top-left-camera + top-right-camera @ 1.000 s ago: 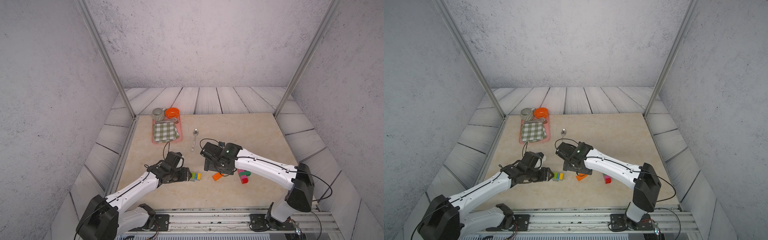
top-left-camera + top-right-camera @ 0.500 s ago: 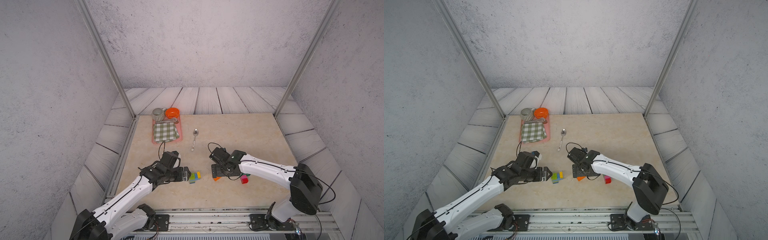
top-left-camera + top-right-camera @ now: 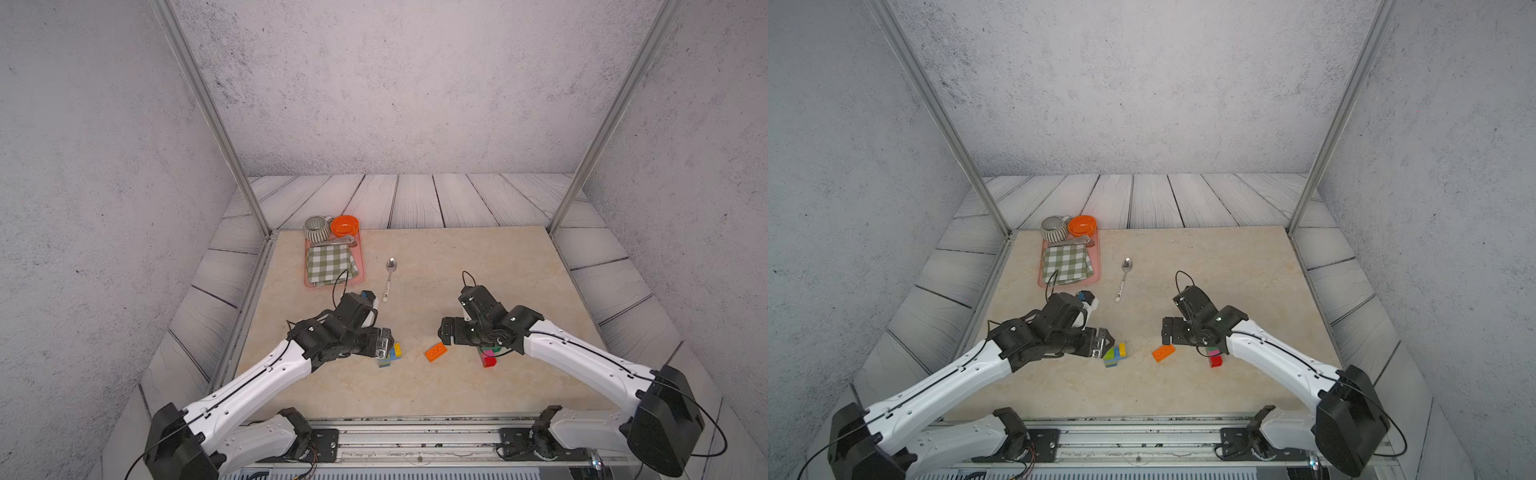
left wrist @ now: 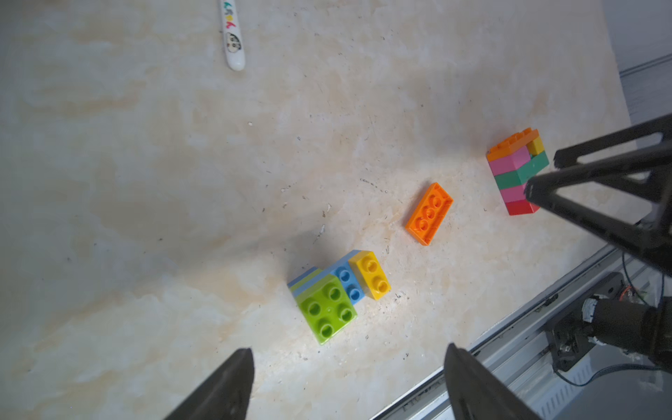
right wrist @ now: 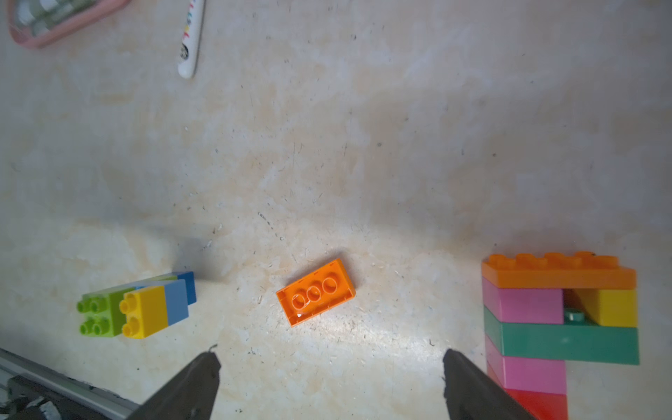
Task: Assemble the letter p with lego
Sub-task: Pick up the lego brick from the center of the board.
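left tool [image 4: 349,348] wide, right tool [image 5: 331,352] wide — orange brick [image 5: 315,292] loose

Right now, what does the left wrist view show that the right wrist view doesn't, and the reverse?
Only the left wrist view: the right gripper, jaws apart, close by the tall stack.
Only the right wrist view: a corner of the pink tray.
Both: the tall stack, the spoon handle, the loose orange brick lying underside up, and the lime, blue and yellow cluster, all apart from one another on the table.
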### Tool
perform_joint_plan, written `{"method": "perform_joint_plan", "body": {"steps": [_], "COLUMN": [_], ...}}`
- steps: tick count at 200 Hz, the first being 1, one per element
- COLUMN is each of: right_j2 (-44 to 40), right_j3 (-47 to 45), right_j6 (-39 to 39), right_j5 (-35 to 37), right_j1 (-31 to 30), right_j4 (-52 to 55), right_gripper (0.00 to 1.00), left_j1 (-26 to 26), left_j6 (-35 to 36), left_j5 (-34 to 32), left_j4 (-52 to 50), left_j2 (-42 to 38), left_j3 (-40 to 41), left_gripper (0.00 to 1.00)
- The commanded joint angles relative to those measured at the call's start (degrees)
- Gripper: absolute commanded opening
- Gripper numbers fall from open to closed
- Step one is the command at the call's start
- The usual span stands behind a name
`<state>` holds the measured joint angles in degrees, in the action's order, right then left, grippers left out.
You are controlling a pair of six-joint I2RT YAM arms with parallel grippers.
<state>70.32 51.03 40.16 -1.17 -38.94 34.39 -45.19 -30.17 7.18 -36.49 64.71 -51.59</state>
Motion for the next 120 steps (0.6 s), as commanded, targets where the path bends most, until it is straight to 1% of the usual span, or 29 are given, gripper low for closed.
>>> {"method": "perform_joint_plan", "body": {"steps": [1,31,55,90,120], "right_j2": [-4.1,-9.7,-14.8,-21.6,-23.6], "right_j3": [-2.2,-5.1,-8.0,-12.4,-12.7], "right_j6": [-1.0,0.0,0.1,1.7,0.1], "right_j5": [-2.2,-0.3,0.5,-0.1,-3.0], "right_j1": [2.4,5.9,8.3,11.0,13.4], "right_j4": [-0.7,-0.2,-0.6,-1.7,0.1], "right_gripper": [0.99,0.99,0.99,0.99,0.99], "left_j1": [-3.5,-7.5,-10.1,-11.8,-12.5], "left_j6": [2.9,5.9,9.0,12.2,14.6], "left_j5": [-2.8,-2.3,-1.4,1.0,2.2], "left_j4": [-1.2,-2.0,-5.3,-10.7,-13.9], "left_j2": [5.8,15.2,24.4,37.7,47.8], "left_j3": [-5.3,-12.9,-20.7,-31.7,-39.6], "left_gripper": [0.86,0.83,0.79,0.75,0.72]}}
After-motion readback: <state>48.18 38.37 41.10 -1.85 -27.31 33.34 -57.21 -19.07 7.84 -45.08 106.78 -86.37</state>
